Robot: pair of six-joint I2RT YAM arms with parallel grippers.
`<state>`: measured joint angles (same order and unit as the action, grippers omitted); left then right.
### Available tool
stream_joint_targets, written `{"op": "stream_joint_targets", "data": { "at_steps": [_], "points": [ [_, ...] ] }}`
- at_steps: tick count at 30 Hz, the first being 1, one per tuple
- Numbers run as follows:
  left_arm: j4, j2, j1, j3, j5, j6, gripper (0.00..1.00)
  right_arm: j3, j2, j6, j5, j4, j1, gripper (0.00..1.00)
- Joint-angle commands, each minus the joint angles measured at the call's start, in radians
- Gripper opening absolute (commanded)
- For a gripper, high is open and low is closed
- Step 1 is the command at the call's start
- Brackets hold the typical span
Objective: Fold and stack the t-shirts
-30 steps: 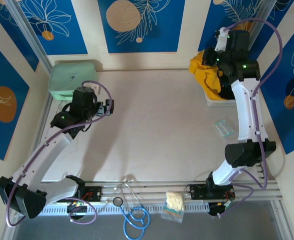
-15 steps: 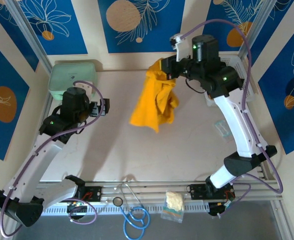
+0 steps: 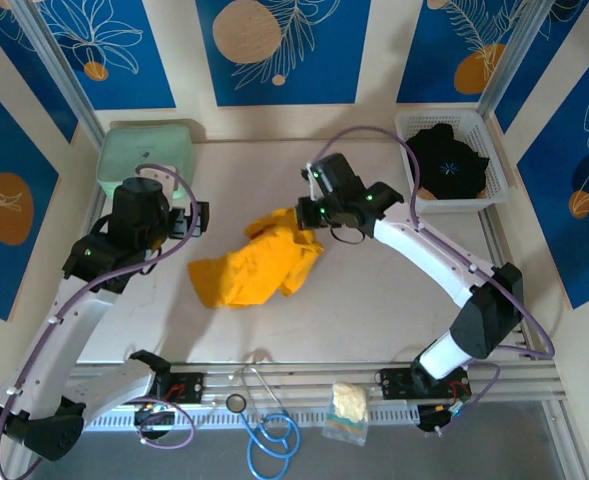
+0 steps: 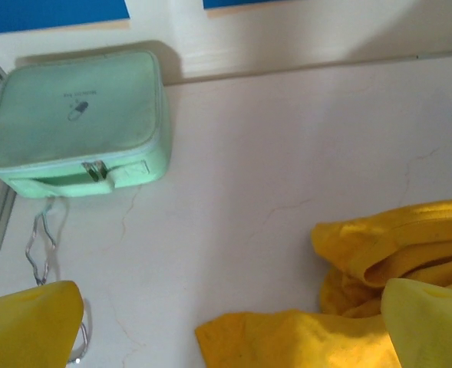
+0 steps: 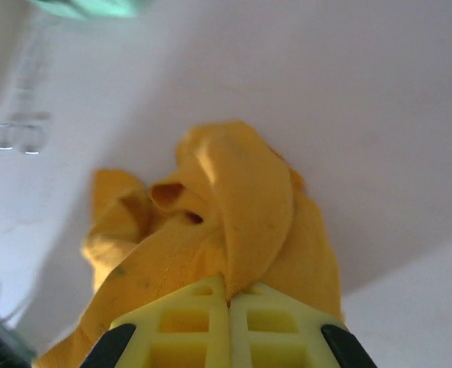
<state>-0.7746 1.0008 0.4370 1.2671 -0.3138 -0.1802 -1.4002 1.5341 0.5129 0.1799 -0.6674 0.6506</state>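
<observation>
Pinching orange-yellow t-shirt, right fingers closed tight together; left fingers spread wide, holding nothing.

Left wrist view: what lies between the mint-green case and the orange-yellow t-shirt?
Nothing lies there. In the left wrist view, only bare tabletop with faint hairline cracks separates the mint-green case from the orange-yellow t-shirt.

Left arm angles forward from its base, elbow out left, left gripper pointing inward with fingers spread wide; right arm folds at the elbow and sweeps toward centre, right gripper low, jaws pinched tight on a fold of the orange-yellow t-shirt.
</observation>
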Motion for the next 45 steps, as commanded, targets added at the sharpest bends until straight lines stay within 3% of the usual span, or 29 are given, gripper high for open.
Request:
{"op": "stream_joint_targets", "data": {
  "at_steps": [1,2,4,7,10,12,13,14,19,23,27,30,32,34,35,39,45],
  "points": [
    [-0.070,0.024,0.009,-0.002,0.051,-0.047,1.00,0.171,-0.097,0.171,0.089,0.028,-0.066,0.00],
    [-0.077,0.033,0.009,-0.015,0.068,-0.066,1.00,0.239,-0.115,0.202,0.077,0.034,-0.089,0.01],
    [-0.095,0.053,0.011,-0.045,0.083,-0.111,1.00,0.349,-0.150,0.240,0.044,0.050,-0.124,0.12],
    [-0.119,0.087,0.014,-0.109,0.087,-0.201,1.00,0.448,-0.207,0.253,0.021,0.044,-0.153,0.40],
    [-0.122,0.123,0.014,-0.193,0.114,-0.301,1.00,0.446,-0.252,0.210,0.025,0.003,-0.161,0.61],
    [-0.110,0.152,0.016,-0.253,0.141,-0.357,1.00,0.404,-0.259,0.163,0.021,-0.027,-0.158,0.64],
    [-0.097,0.167,0.016,-0.285,0.157,-0.384,1.00,0.378,-0.257,0.134,0.013,-0.031,-0.153,0.70],
    [-0.079,0.182,0.016,-0.317,0.171,-0.407,1.00,0.354,-0.246,0.107,0.003,-0.029,-0.146,0.84],
    [0.082,0.219,0.016,-0.458,0.196,-0.504,1.00,0.228,-0.089,-0.006,-0.057,-0.002,-0.092,0.85],
    [0.226,0.253,0.016,-0.531,0.191,-0.556,0.99,0.108,0.110,-0.063,-0.033,0.016,-0.002,0.83],
    [0.352,0.310,0.016,-0.584,0.176,-0.586,0.86,-0.016,0.285,-0.086,-0.007,0.026,0.052,0.76],
    [0.416,0.356,0.016,-0.606,0.171,-0.596,0.64,-0.124,0.403,-0.091,0.052,-0.002,0.075,0.71],
    [0.442,0.378,0.015,-0.618,0.172,-0.599,0.42,-0.193,0.468,-0.079,0.114,-0.038,0.081,0.64],
    [0.442,0.389,0.015,-0.625,0.167,-0.600,0.14,-0.243,0.511,-0.062,0.178,-0.069,0.080,0.48],
    [0.434,0.388,0.016,-0.626,0.161,-0.601,0.00,-0.261,0.526,-0.052,0.215,-0.084,0.078,0.32],
    [0.383,0.337,0.014,-0.644,0.109,-0.604,0.00,-0.289,0.529,-0.034,0.318,-0.118,0.065,0.03],
    [0.267,0.219,0.014,-0.648,0.044,-0.604,0.00,-0.268,0.452,-0.064,0.356,-0.104,0.002,0.00]
  ]
}}
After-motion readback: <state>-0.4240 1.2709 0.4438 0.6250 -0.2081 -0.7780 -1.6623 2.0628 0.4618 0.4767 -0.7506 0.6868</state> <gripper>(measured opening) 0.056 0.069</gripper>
